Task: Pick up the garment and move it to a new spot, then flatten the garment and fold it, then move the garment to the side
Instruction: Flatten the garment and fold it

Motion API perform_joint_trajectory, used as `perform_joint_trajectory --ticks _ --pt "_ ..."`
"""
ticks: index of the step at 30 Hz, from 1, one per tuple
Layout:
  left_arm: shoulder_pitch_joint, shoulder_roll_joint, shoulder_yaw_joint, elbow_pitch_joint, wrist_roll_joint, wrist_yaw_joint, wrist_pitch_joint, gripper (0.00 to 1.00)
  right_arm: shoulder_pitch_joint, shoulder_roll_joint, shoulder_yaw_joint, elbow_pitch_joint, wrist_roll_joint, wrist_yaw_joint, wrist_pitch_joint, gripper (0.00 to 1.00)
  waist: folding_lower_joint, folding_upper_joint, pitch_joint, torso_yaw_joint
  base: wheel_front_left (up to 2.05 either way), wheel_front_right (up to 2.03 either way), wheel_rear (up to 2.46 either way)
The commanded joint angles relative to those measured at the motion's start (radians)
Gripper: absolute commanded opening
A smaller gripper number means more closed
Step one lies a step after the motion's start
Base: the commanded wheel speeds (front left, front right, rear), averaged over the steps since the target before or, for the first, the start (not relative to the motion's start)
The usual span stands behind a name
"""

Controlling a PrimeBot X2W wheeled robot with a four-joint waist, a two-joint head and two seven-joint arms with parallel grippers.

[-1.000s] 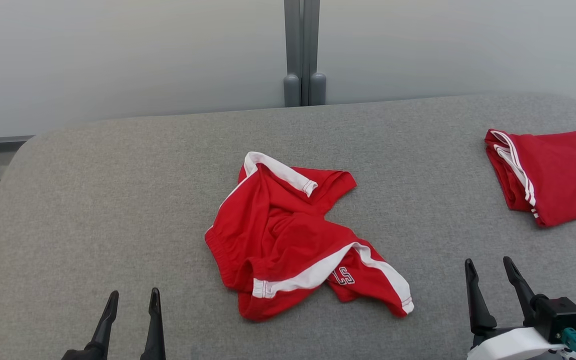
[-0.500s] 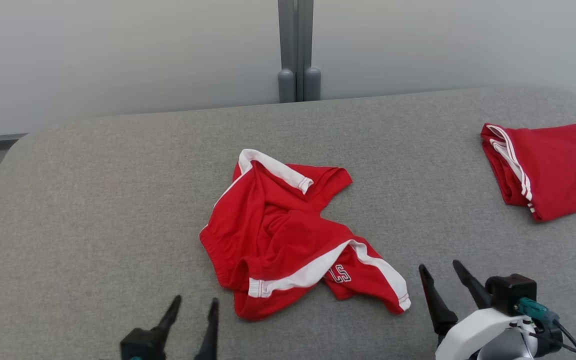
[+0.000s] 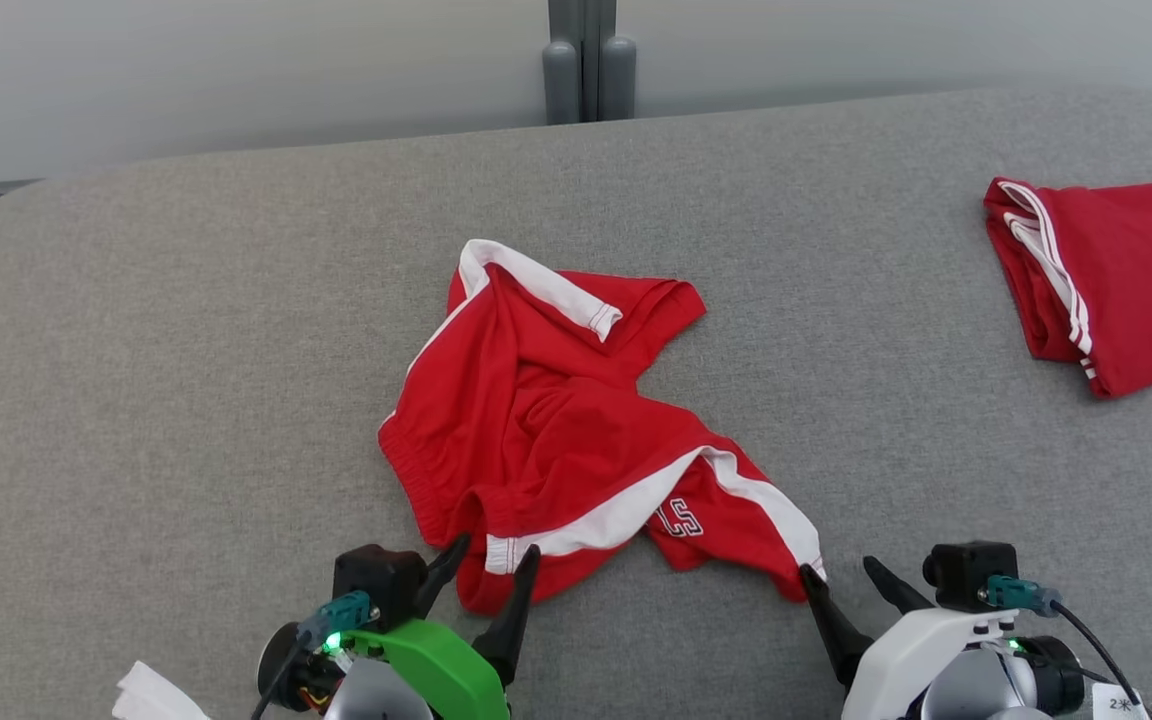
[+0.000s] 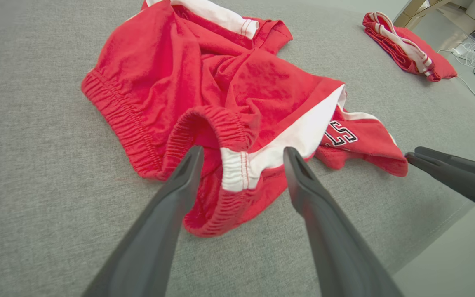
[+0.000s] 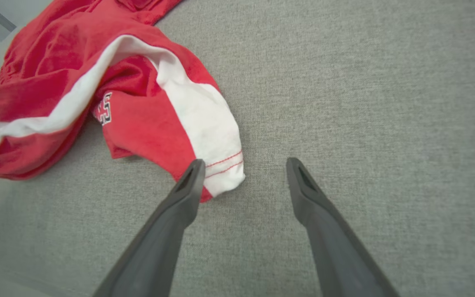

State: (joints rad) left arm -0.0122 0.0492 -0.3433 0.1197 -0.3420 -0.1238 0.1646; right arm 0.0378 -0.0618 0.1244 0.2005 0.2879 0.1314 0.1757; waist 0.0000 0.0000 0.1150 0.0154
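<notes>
The garment [image 3: 546, 420] is a pair of red shorts with white side stripes, lying crumpled in the middle of the grey table [image 3: 186, 350]. My left gripper [image 3: 492, 563] stands open at its near waistband corner, and in the left wrist view the fingers straddle the elastic hem of the garment [image 4: 229, 136] around my left gripper [image 4: 241, 154]. My right gripper [image 3: 841, 575] is open at the near right leg hem. In the right wrist view one finger [image 5: 188, 185] overlaps the white hem of the garment [image 5: 138, 103], while my right gripper [image 5: 241, 165] holds nothing.
A second red garment [image 3: 1116, 270], folded, lies at the table's far right; it is also seen as the folded garment [image 4: 406, 45] in the left wrist view. A grey post [image 3: 581, 60] stands behind the table. The table's near edge and floor [image 4: 460, 255] show at the lower right.
Both grippers have moved forward and inward to the garment's near edge. The head camera has tilted down, so the whole scene has shifted. The garment lies as before.
</notes>
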Motion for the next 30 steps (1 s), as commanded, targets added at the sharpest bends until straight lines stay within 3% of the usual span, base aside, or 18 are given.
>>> perform_joint_trajectory --ticks 1,9,10,11,12,13,14,23,30 --pt "-0.019 0.009 0.002 0.007 0.001 -0.002 0.008 1.0 -0.021 0.003 0.006 0.006 -0.004 -0.002 -0.004 1.0 0.0 0.0 0.026 -0.008 0.0 0.0 0.0" --pt "-0.044 0.02 -0.005 0.016 -0.003 0.001 0.016 1.0 -0.056 0.008 0.029 0.04 0.0 -0.002 0.001 1.0 0.0 0.0 0.058 -0.004 0.0 0.0 0.0" --pt "-0.046 0.022 -0.01 0.018 -0.002 0.001 0.019 0.91 -0.06 0.008 0.032 0.046 -0.006 -0.002 0.006 0.99 0.0 0.0 0.06 -0.003 0.0 0.0 0.0" --pt "-0.047 0.022 -0.011 0.019 -0.005 0.0 0.02 0.77 -0.063 0.008 0.036 0.053 -0.009 -0.002 0.012 0.9 0.0 0.0 0.063 -0.002 0.0 0.0 0.0" --pt "-0.049 0.023 -0.013 0.022 -0.005 0.001 0.024 0.43 -0.066 0.009 0.042 0.06 -0.009 -0.002 0.019 0.69 0.0 0.0 0.065 -0.002 0.0 0.0 0.0" --pt "-0.051 0.023 -0.017 0.023 -0.003 0.001 0.027 0.28 -0.069 0.009 0.046 0.064 -0.006 -0.002 0.021 0.47 0.0 0.0 0.066 -0.002 0.0 0.0 0.0" --pt "-0.051 0.022 -0.02 0.023 -0.014 0.0 0.029 0.0 -0.072 0.009 0.057 0.067 0.002 -0.001 0.025 0.0 0.0 0.0 0.066 -0.001 0.0 0.0 0.0" --pt "-0.015 0.045 0.006 -0.075 -0.085 -0.003 0.045 0.0 -0.074 -0.052 0.038 -0.029 0.068 -0.001 -0.006 0.0 0.0 0.0 0.023 -0.021 0.0 0.0 0.0" --pt "0.026 0.103 0.069 -0.324 -0.162 0.002 0.102 0.0 0.002 -0.152 -0.034 -0.294 0.141 -0.001 0.071 0.0 0.0 0.0 -0.01 -0.04 0.0 0.0 0.0"
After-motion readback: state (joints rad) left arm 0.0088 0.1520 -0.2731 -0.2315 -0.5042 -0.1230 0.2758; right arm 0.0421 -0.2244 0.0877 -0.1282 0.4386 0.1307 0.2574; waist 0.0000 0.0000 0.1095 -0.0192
